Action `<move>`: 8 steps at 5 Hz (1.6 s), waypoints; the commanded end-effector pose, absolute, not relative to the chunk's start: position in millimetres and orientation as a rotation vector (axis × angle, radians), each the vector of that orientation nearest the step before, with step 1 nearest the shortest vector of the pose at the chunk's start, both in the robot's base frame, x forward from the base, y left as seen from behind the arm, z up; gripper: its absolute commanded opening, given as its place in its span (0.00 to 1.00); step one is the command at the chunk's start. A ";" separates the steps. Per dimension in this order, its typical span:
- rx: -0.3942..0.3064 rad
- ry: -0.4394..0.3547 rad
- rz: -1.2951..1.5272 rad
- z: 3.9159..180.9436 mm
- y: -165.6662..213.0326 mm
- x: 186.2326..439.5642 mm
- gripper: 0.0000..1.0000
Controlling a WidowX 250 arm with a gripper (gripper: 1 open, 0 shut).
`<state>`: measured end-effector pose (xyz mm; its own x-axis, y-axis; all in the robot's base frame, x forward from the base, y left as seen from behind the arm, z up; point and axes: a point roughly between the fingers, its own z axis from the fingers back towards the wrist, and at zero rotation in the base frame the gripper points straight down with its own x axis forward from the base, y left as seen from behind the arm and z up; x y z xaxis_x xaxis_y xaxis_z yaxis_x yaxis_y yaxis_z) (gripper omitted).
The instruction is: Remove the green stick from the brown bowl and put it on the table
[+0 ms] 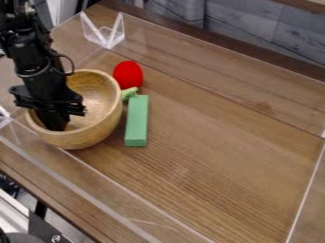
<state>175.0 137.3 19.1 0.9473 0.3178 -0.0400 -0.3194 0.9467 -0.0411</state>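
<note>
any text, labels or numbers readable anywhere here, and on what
None readable: no writing shows on the green stick, the brown bowl, the red ball, the gripper or the table.
</note>
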 end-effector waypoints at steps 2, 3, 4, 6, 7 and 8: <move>-0.091 0.077 0.377 37.2 140.1 154.5 0.00; -0.100 0.047 0.358 56.6 133.6 167.4 0.00; -0.118 0.015 0.335 77.8 126.2 177.6 0.00; -0.163 -0.052 0.454 102.6 109.4 185.9 0.00; -0.179 -0.057 0.390 114.3 82.7 189.2 0.00; -0.190 -0.055 0.294 119.8 51.1 191.5 0.00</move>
